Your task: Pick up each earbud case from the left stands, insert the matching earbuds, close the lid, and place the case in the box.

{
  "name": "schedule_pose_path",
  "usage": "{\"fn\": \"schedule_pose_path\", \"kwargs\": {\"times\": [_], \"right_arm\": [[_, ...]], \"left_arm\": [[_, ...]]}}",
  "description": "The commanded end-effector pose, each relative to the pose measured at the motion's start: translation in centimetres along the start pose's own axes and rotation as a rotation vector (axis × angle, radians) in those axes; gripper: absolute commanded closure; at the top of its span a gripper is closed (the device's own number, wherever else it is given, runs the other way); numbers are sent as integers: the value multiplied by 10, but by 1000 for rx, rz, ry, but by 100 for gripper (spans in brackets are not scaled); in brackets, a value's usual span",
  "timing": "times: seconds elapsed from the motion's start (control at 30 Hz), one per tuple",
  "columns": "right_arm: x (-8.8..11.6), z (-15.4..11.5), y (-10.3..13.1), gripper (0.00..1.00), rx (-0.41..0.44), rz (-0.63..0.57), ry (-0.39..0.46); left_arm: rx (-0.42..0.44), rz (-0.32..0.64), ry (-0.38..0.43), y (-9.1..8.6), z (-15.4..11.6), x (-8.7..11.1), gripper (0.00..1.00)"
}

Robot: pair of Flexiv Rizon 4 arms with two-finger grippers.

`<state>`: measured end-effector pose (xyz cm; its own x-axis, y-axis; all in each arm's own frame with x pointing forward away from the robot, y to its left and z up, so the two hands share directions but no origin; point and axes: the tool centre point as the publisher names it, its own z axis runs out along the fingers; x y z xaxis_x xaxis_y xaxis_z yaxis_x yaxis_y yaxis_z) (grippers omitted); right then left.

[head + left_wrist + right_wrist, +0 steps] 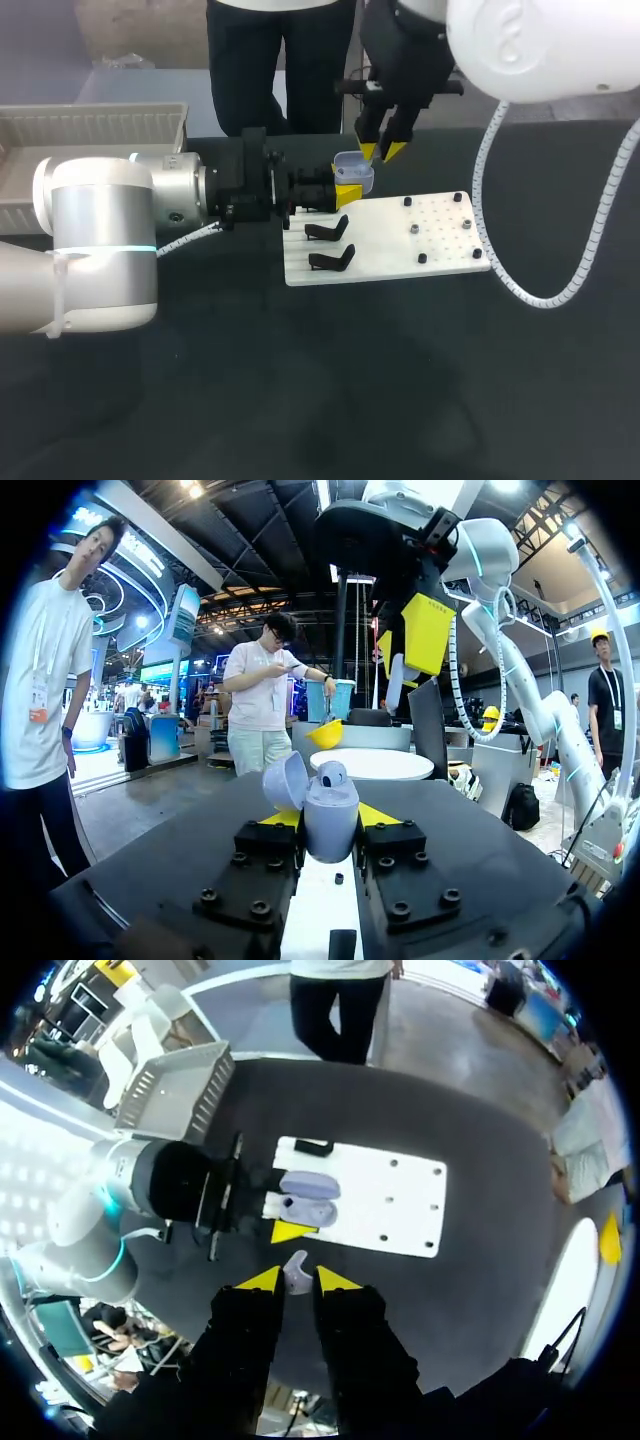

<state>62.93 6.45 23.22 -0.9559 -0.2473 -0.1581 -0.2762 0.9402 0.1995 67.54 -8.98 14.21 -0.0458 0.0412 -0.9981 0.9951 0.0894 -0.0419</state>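
**An earbud is being put in the case**

The earbud case (pixel 352 176), lid up, is held tight between the fingers of the left gripper (pixel 348 191), just over the white board (pixel 400 250). A small earbud (pixel 297 1271) is pinched in the nearly shut right gripper (pixel 381 151), right above the case. Next, it should be lowered straight into its hole, and then the lid shut. On the dark table (pixel 300 400), two black stands (pixel 328 231) are seen on the board, and the box (pixel 90 125) is at the far left.

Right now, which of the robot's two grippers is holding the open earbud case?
The left gripper, coming in from the left, is shut on the lavender earbud case, lid open. The right gripper, above it, holds only a small earbud.
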Motion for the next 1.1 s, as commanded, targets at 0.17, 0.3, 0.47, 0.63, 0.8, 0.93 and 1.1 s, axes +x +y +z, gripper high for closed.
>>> {"fn": "schedule_pose_path", "kwargs": {"times": [0.17,0.3,0.47,0.63,0.8,0.93,1.1], "right_arm": [[-18,10,13,100,14,-45,9],[-21,16,15,100,18,-59,6],[-25,24,15,100,24,-68,4],[-25,26,15,100,28,-73,1],[-25,26,14,100,36,-74,-28],[-25,26,14,100,36,-74,-28],[-25,26,14,100,36,-74,-28]], "left_arm": [[-7,5,-6,-1,1,2,100],[-7,5,-6,-1,1,2,100],[-7,5,-6,-1,1,2,100],[-7,5,-6,-1,1,2,100],[-7,5,-6,-1,1,2,100],[-7,5,-6,-1,1,2,100],[-7,5,-6,-1,1,2,100]]}}
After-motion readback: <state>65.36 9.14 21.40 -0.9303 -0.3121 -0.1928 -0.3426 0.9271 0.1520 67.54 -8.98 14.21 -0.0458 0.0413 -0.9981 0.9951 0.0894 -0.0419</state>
